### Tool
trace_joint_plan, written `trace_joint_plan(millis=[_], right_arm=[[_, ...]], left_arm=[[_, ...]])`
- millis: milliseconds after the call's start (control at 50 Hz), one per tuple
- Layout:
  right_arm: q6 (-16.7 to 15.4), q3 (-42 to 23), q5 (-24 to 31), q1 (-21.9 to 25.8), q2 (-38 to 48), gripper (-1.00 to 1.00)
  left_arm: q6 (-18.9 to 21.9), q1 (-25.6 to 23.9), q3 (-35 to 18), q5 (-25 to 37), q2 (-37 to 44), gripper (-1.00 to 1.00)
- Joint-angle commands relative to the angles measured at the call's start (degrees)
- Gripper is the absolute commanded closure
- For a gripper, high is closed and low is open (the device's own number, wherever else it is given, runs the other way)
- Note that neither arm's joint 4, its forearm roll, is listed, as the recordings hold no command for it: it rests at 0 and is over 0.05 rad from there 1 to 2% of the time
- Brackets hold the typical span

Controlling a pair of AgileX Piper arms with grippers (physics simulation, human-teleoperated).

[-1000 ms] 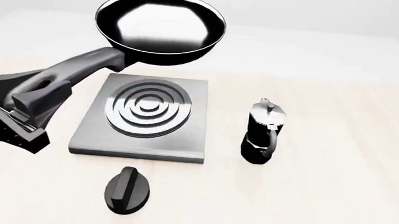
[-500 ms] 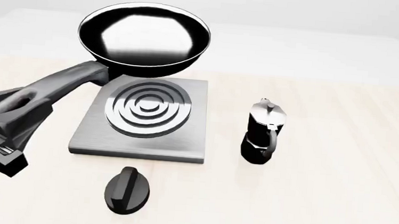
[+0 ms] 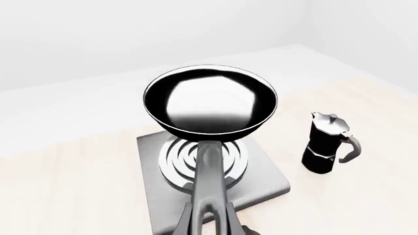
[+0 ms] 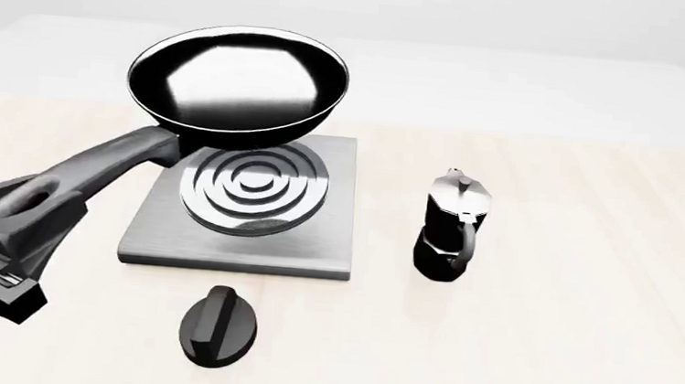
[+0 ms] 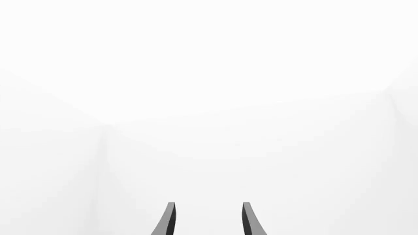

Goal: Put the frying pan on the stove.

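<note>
The glossy black frying pan [image 4: 238, 81] hangs in the air, tilted, above the far left part of the stove [image 4: 314, 236]. Its long grey handle [image 4: 99, 168] runs down to the left into my left gripper [image 4: 6, 237], which is shut on the handle's end. In the left wrist view the pan [image 3: 209, 105] floats over the ringed stove [image 3: 265, 178], not touching it. My right gripper [image 5: 207, 221] is open and empty, facing plain white background. It does not show in the front view.
A black and silver moka pot [image 4: 450, 228] stands to the right of the stove and also shows in the left wrist view [image 3: 326, 144]. A small black oval knob [image 4: 219, 325] lies in front of the stove.
The pan has come down and a little left and nearer, now overlapping the stove's far edge in the front view. My left arm has drawn back toward the lower left.
</note>
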Motion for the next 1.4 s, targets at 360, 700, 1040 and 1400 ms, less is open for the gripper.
trace_joint_plan(millis=[360,700,1040,1400], right_arm=[[0.0,-0.8,0.7,-0.1,0.0,-1.0],[0.2,-0.5,0.2,-0.3,0.0,-1.0],[0.1,0.4,-0.5,-0.3,0.0,-1.0],[0.0,0.7,-0.8,-0.2,0.0,-1.0]], left_arm=[[-0.4,-0.3,1.4,-6.0,3.9,1.0],[-0.9,0.2,3.2,-9.9,7.6,1.0],[-2.1,0.6,5.0,-13.3,10.2,1.0],[-3.0,1.8,6.2,-15.2,11.6,1.0]])
